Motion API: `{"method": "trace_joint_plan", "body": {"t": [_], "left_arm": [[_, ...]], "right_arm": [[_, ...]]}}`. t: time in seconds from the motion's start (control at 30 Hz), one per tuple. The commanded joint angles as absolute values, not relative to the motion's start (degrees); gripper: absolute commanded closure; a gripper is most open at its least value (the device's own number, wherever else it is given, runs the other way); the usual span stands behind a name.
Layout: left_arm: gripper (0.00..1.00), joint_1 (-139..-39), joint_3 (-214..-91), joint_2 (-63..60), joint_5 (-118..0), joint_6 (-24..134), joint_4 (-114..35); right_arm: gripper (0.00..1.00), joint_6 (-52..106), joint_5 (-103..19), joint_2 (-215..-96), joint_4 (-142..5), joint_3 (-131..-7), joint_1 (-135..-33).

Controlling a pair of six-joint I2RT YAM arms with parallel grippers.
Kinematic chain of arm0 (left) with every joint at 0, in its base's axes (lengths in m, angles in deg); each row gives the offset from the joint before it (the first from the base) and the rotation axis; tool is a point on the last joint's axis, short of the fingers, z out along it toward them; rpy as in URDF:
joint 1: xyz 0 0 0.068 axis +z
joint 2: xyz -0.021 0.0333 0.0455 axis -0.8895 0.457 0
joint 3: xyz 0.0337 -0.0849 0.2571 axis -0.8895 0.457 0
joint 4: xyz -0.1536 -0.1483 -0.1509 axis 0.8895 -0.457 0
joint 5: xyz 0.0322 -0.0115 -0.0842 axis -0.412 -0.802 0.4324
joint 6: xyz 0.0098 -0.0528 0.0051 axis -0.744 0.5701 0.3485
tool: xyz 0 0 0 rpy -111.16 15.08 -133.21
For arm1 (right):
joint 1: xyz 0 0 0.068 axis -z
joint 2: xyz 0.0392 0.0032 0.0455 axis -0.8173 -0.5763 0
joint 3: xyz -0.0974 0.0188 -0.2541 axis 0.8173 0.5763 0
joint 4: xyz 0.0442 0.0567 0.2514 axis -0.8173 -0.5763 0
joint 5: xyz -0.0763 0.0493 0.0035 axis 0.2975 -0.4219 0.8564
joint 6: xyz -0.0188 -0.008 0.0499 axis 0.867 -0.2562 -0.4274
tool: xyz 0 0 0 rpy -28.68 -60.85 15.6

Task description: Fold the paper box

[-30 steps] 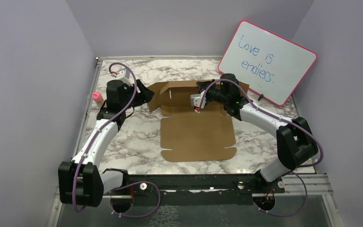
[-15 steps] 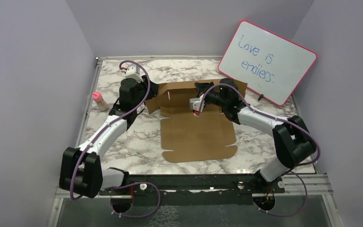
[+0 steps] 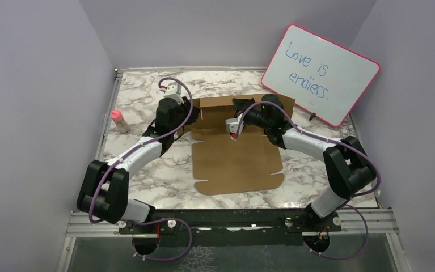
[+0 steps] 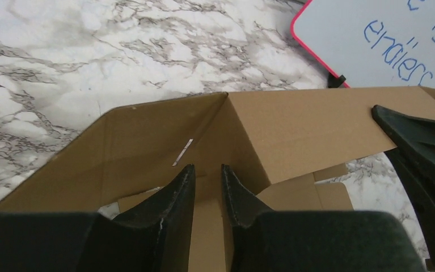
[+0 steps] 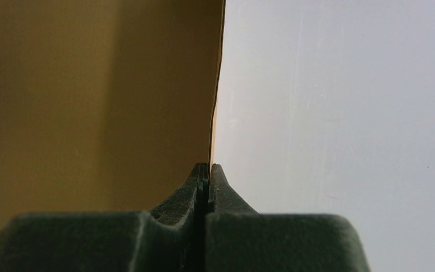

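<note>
R hand clamped on paper box wall; L hand at its corner.
R fingers pinch top edge of the upright far wall. L fingers nearly together w/ slim gap, can't tell if gripping card. Box sits mid-counter, flat base toward arm bases, far wall running left-right btwn hands. Left side flap is nearest L hand, so prob. L's to fold inward.

Top view: fixed high at the near side, looking down over the whole counter. Left wrist: close, facing box and whiteboard (both shared with top). Right wrist: hard against the box.
</note>
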State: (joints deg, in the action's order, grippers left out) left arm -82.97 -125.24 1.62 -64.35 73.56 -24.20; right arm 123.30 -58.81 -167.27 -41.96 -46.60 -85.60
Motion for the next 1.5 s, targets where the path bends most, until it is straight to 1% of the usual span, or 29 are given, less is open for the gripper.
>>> {"method": "trace_joint_plan", "body": {"t": [0.0,0.3,0.47,0.73,0.93,1.13,1.33,1.47], "left_arm": [[0.76,-84.39,-125.83,5.41,-63.74,73.97,-20.52],[0.76,-84.87,-125.27,5.56,-65.64,73.80,-18.82],[0.75,-84.87,-121.45,3.25,-66.82,74.96,-18.87],[0.73,-84.96,-114.01,-3.67,-75.40,75.68,-18.98],[0.68,-84.96,-109.87,-6.30,-79.01,77.55,-19.20],[0.61,-84.96,-109.54,-3.03,-78.21,78.42,-19.25],[0.59,-84.91,-111.40,2.65,-76.65,79.99,-18.40],[0.56,-84.96,-112.34,6.64,-75.87,80.84,-16.58]], "right_arm": [[0.99,124.09,-57.74,-169.03,-40.49,-46.50,-86.71],[0.99,124.70,-55.98,-169.15,-39.19,-44.82,-87.46],[0.99,126.21,-54.44,-169.85,-37.82,-43.50,-88.07],[0.99,128.80,-52.03,-170.30,-28.64,-38.59,-89.50],[0.99,129.28,-51.67,-169.90,-28.77,-38.43,-89.89],[0.99,129.43,-51.44,-170.03,-28.64,-38.28,-90.06],[0.99,128.97,-51.28,-170.93,-28.20,-38.29,-90.33],[0.99,128.99,-51.04,-171.48,-27.33,-38.06,-90.47]]}}
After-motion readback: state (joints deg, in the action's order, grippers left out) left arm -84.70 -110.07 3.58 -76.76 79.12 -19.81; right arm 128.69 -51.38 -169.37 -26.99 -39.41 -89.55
